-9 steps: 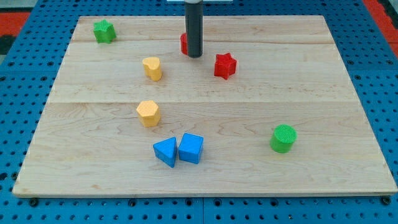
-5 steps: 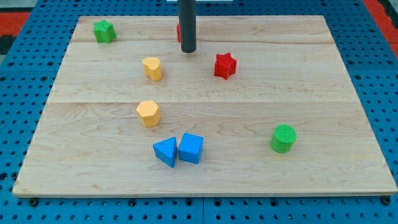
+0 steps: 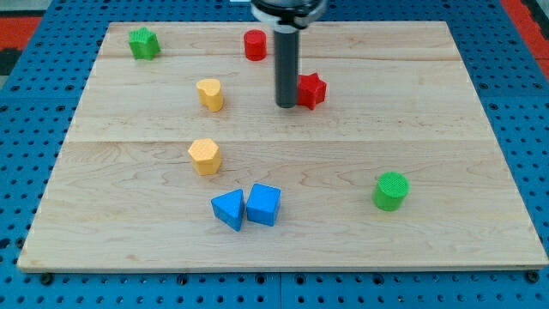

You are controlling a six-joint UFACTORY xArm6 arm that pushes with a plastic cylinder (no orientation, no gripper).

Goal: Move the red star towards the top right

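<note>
My tip (image 3: 286,106) stands on the board (image 3: 429,112), bare and clamping nothing, just left of the red star (image 3: 312,90) in the far middle. Judged light, rigid, free-sliding; its points may rotate it. Push its near-left side.

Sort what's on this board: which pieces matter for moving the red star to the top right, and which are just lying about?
In the job:
- red star
- my tip, just at the star's left side

Lying about:
- red cylinder
- green star
- green cylinder
- two yellow blocks
- two blue blocks
</note>
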